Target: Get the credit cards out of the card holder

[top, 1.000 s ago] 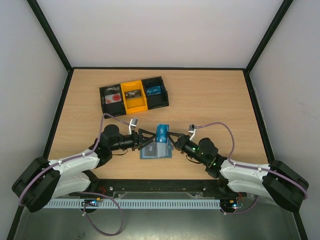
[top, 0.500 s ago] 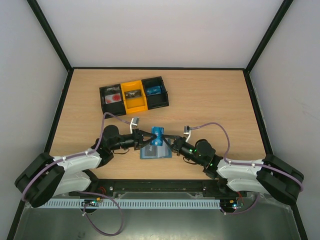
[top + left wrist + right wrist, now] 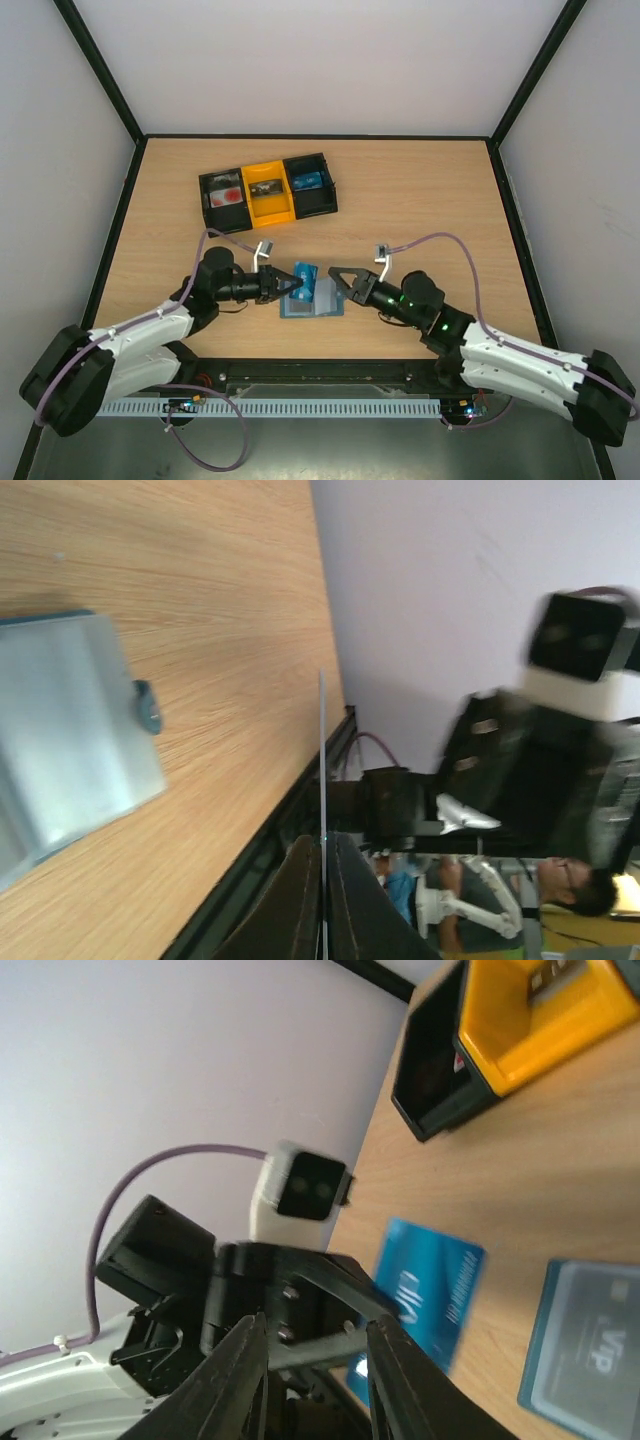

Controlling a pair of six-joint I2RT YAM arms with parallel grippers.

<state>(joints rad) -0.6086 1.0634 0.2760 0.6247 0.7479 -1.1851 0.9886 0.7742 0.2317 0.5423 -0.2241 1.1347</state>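
Wood table (image 3: 420, 200), white walls (image 3: 320, 60). I count one blue plastic card (image 3: 305, 280) pinched in left gripper (image 3: 291, 284), one grey bifold holder (image 3: 328, 301) beside; right gripper (image 3: 334, 279) parted.

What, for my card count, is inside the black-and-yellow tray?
One flat item in each section of the tray: reddish item left, dark item in the yellow middle, blue item right. Anything beneath them is hidden.

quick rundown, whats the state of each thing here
card holder: flat on table, not held
left gripper: shut on blue card
blue card: out of the card holder, edge pinched
right gripper: open, empty
tray: all three compartments have contents
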